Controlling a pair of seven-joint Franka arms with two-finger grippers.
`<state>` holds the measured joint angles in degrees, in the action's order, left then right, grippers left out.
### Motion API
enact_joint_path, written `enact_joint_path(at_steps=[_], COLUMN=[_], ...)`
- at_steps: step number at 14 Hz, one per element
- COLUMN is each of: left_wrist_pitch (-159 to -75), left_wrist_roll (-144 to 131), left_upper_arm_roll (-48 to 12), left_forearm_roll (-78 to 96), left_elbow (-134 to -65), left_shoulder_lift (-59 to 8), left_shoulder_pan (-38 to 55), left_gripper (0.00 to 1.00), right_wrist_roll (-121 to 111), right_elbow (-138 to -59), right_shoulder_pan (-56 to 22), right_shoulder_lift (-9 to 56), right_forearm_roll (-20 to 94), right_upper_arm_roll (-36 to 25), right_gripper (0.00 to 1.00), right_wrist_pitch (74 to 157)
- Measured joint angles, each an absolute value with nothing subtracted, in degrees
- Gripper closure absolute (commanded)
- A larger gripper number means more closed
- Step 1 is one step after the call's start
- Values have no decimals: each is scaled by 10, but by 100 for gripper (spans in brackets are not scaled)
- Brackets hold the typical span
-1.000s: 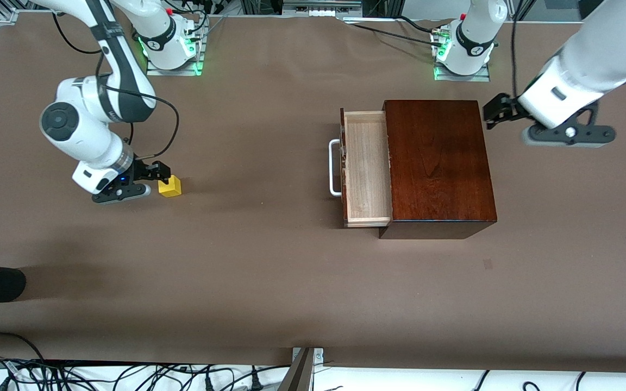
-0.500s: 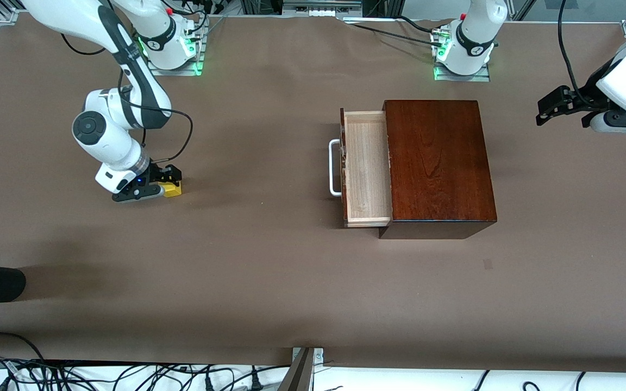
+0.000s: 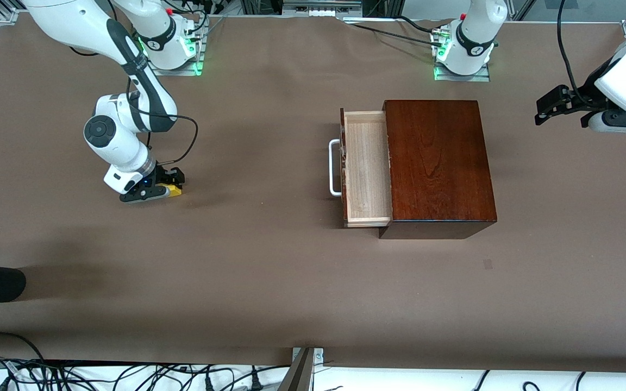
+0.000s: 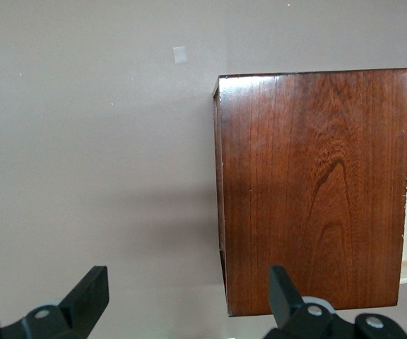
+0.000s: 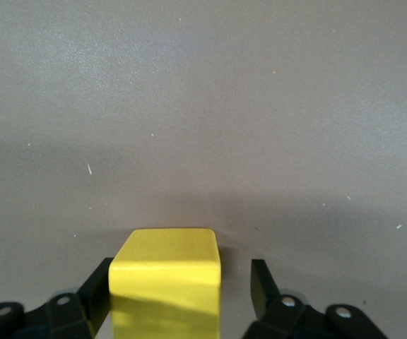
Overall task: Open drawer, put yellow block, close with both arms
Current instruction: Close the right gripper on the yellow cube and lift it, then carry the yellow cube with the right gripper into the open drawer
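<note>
Reviewer: Block first. Where was it, and why was the arm down there?

Operator: The yellow block [image 5: 167, 279] sat on the table [image 3: 269, 271] toward the right arm's end, well apart from the box. I had the right gripper [image 3: 171, 180] lowered right onto it so the fingers [image 5: 263, 282] straddled it. One finger touched a block face, the other showed a narrow gap. So it was just starting to close around the block, not clamped. No lift, I'd judge.

Reviewer: Drawer?

Operator: The drawer [image 3: 367, 163] stood pulled out of the dark-wood box [image 3: 438, 163], its white handle [image 3: 335, 168] pointing toward the right arm's end. The pale tray looked empty as far as I could see. It was open so the block could drop straight in from above.

Reviewer: And the other arm?

Operator: The left gripper [image 3: 549, 106] hung over bare table at the left arm's end, just off the box's closed side. Its fingers were spread wide and held nothing. I read it as waiting there, out of the way, and placed to brace the box when the drawer gets pushed shut.

Reviewer: Risk?

Operator: An uneven squeeze might nudge the block sideways before both fingers seat.
</note>
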<state>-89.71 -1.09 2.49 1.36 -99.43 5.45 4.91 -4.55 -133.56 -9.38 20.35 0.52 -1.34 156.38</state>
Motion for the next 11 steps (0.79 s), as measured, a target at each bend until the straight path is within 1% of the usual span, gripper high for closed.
enact_joint_path(at_steps=[1,4,7,10,11], left_wrist_pitch=[-897,-897,-897,-891,-890], left_wrist_roll=[-11,-11,-11,-11,-11], left_upper_arm_roll=[25,25,25,25,26], left_forearm_roll=[14,14,14,14,14], left_elbow=[-994,-994,-993,-992,-992], left_shoulder_lift=[54,52,50,49,49], left_shoulder_pan=[49,49,49,49,49], left_gripper=[0,0,0,0,0], right_wrist_roll=[-45,-45,-45,-49,-48], right_elbow=[-1336,-1334,-1328,-1318,-1308], right_shoulder_pan=[-94,-94,-94,-95,-96], right_shoulder_lift=[203,202,182,141,128], right_forearm_roll=[5,5,5,5,5], right_upper_arm_roll=[-13,-11,7,46,67], right_gripper=[100,100,100,100,100], right_wrist_pitch=[1564,1559,1552,1541,1519])
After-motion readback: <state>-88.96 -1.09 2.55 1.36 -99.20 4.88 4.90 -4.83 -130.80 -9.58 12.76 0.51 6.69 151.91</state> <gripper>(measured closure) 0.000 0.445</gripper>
